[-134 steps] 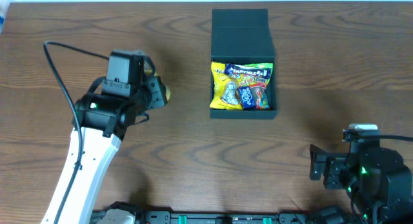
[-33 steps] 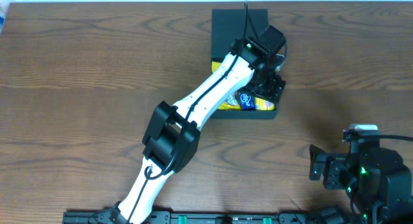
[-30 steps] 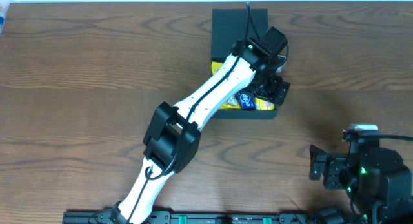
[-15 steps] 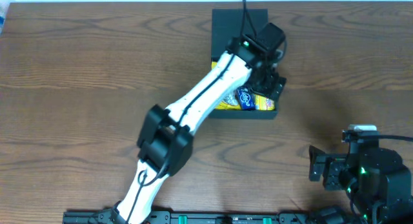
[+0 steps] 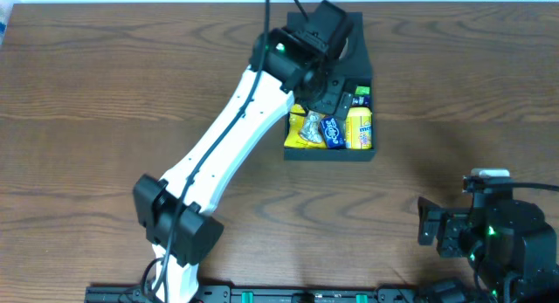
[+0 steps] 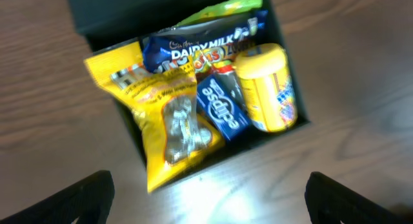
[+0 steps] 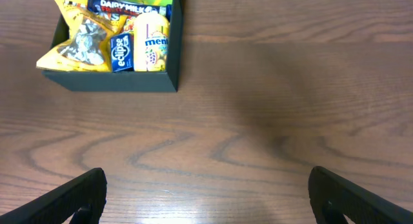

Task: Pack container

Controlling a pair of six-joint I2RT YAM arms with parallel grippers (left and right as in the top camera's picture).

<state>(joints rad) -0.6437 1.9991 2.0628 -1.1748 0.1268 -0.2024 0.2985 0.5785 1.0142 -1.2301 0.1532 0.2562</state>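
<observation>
The wooden desk [image 5: 105,93] carries the container [image 5: 328,154] at its far middle, lid open. The left arm [image 5: 236,137] reaches over it, with the left pincer [image 6: 210,198] wide and empty above the snacks. The right pincer [image 7: 206,198], also wide and empty, hangs at the near right. Inside lie a yellow bag [image 6: 161,121], a chocolate bag [image 6: 193,53], a yellow tub [image 6: 268,88] and a blue gum pack [image 6: 222,108].

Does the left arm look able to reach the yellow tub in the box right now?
Likely yes: the left gripper hangs over the open container, jaws wide, and the yellow tub lies uncovered.
</observation>
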